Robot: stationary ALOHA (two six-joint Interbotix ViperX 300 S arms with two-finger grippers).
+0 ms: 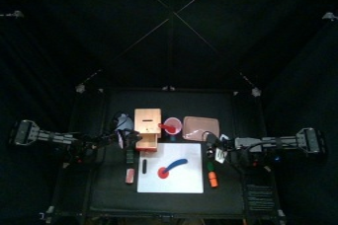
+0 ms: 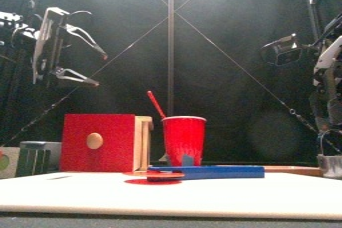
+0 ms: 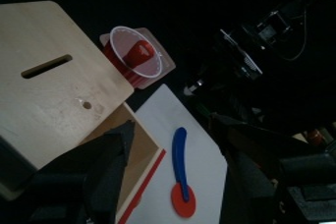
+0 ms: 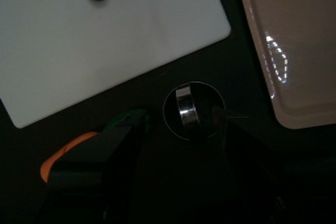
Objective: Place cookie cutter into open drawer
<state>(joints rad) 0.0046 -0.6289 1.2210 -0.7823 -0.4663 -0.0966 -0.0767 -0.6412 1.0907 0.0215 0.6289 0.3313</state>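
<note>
The cookie cutter (image 4: 187, 107), a small round metal ring, lies on the black table between the white mat (image 4: 105, 41) and the pink tray (image 4: 296, 51). My right gripper (image 4: 184, 122) hangs over it, open, with one jaw on each side of the ring and nothing gripped. The drawer (image 1: 148, 123), a light-wood box with an orange-brown part toward the front, stands at the table's back left; it shows large in the left wrist view (image 3: 53, 81). My left gripper (image 2: 64, 47) is raised above the drawer, open and empty.
A red cup (image 1: 172, 125) with a stick in it stands between the drawer and the pink tray (image 1: 201, 127). On the white mat (image 1: 172, 175) lie a blue strip (image 1: 179, 162) and a red disc (image 1: 164, 173). An orange toy carrot lies at the mat's right edge.
</note>
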